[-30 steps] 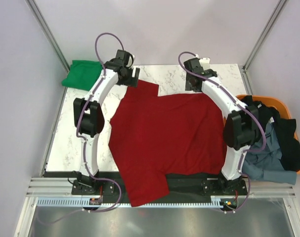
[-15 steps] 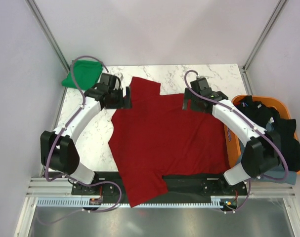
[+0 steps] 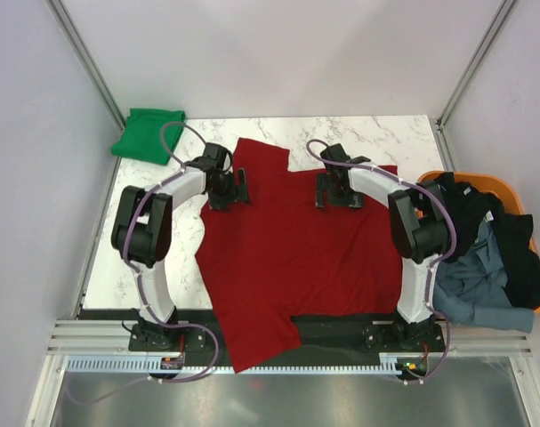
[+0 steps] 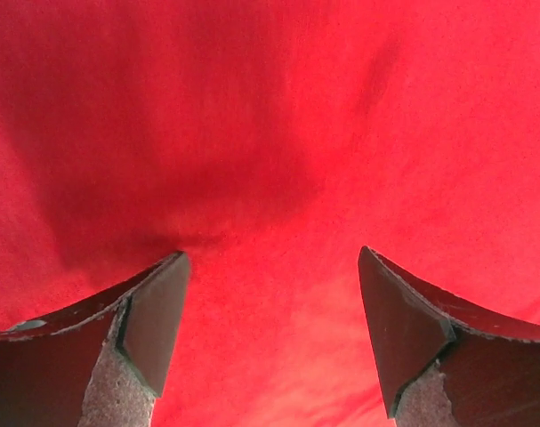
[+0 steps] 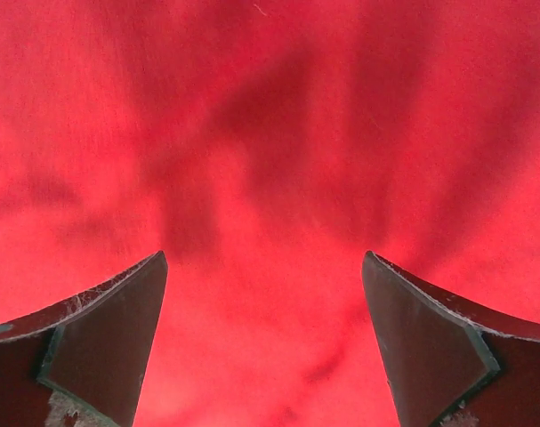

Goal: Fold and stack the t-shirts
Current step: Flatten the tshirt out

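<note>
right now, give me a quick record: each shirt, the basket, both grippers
red shirt: spread on the table, one near corner hanging over the front edge
green shirt: folded, at the table's far left corner
basket: right of the table, holding black and grey-blue clothes
left gripper: open, down at the red shirt's far left part, contact unclear
right gripper: open, down at its far right part, contact unclear
</note>
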